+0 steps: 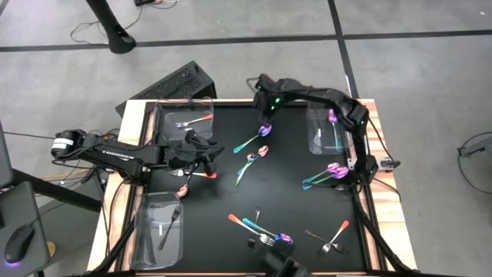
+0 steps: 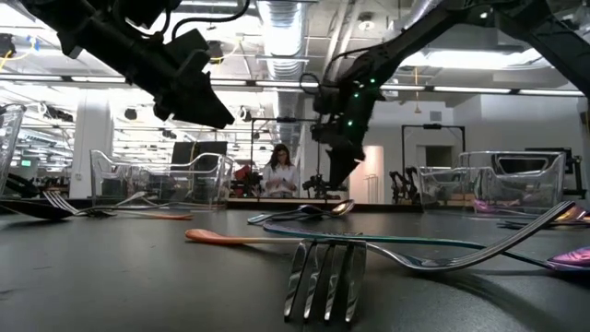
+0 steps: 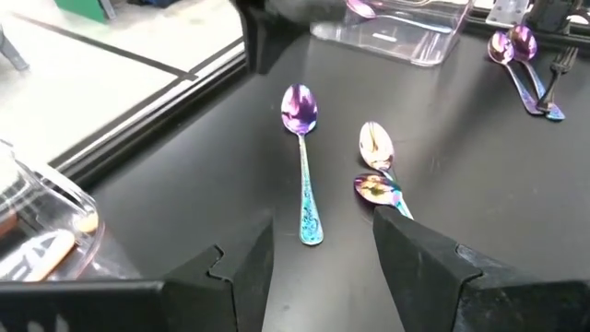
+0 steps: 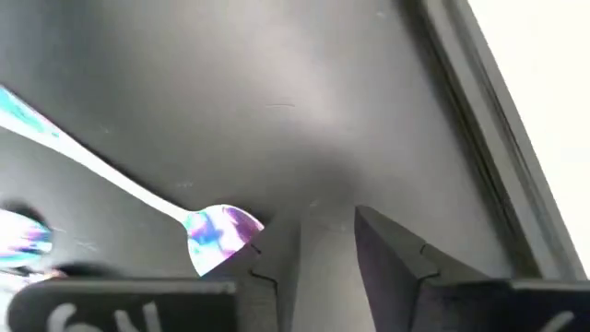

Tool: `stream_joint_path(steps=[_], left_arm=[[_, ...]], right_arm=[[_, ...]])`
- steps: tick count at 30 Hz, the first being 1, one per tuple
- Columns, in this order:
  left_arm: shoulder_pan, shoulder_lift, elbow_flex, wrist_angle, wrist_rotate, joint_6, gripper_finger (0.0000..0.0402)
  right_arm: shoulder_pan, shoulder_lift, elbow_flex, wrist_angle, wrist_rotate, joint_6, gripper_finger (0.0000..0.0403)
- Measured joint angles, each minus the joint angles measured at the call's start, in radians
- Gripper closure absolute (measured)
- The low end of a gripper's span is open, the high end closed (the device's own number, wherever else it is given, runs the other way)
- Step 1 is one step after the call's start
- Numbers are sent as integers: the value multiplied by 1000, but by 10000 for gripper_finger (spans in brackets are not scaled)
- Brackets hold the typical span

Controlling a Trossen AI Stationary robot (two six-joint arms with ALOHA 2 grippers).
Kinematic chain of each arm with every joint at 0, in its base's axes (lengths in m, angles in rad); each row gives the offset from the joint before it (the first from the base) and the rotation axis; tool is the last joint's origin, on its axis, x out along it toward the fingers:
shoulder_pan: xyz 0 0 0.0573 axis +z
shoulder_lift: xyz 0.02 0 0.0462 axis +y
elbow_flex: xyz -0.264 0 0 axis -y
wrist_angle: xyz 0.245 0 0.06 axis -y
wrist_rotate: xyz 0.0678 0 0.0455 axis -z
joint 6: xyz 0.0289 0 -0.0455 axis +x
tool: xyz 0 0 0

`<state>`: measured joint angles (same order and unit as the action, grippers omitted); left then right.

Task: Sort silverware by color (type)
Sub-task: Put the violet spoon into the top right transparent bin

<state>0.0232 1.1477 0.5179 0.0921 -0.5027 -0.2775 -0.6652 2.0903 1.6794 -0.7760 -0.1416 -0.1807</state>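
Nearest, along the high view's lower edge, mixed silverware point(image 1: 265, 231) is lying unsorted on the counter point(image 1: 223, 192). Mid-left, the left pincer point(image 1: 201, 152) is hovering released, probably lining up a pick. Farther up, the right pincer point(image 1: 267, 115) is standing parted beside an iridescent spoon point(image 1: 252, 139), grasping nothing.

Near the black mat point(image 1: 254, 192), the iridescent spoon point(image 4: 217, 238) in the right wrist view runs off the picture's edge at its handle, and the right gripper's finger point(image 4: 277, 272) hides part of its bowl. A second iridescent piece point(image 4: 20, 232) beside it is a blur, fork or spoon unclear. The utensils in the clear bins point(image 1: 160, 231) at the mat's corners include forks and a spoon.
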Motion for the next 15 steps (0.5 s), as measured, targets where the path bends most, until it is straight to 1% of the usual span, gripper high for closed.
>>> stream_joint_path(steps=[2, 4, 6, 10, 13, 15], left_arm=[[-4, 0, 0, -17, 2, -27, 227], [-13, 0, 0, -41, -6, -53, 227], [-24, 0, 0, -61, -37, -76, 227], [-36, 0, 0, -65, -126, -83, 227], [-36, 0, 0, -64, -172, -83, 227], [-35, 0, 0, -65, -191, -83, 227]], right_arm=[[-40, -2, -1, -2, -76, 40, 259], [-74, -2, -17, 2, -125, 58, 243], [-93, 4, -32, -9, -135, 64, 228], [-87, 9, -84, -10, -163, 72, 208], [-66, 9, -115, -14, -197, 55, 205], [-51, 9, -132, -5, -198, 52, 207]])
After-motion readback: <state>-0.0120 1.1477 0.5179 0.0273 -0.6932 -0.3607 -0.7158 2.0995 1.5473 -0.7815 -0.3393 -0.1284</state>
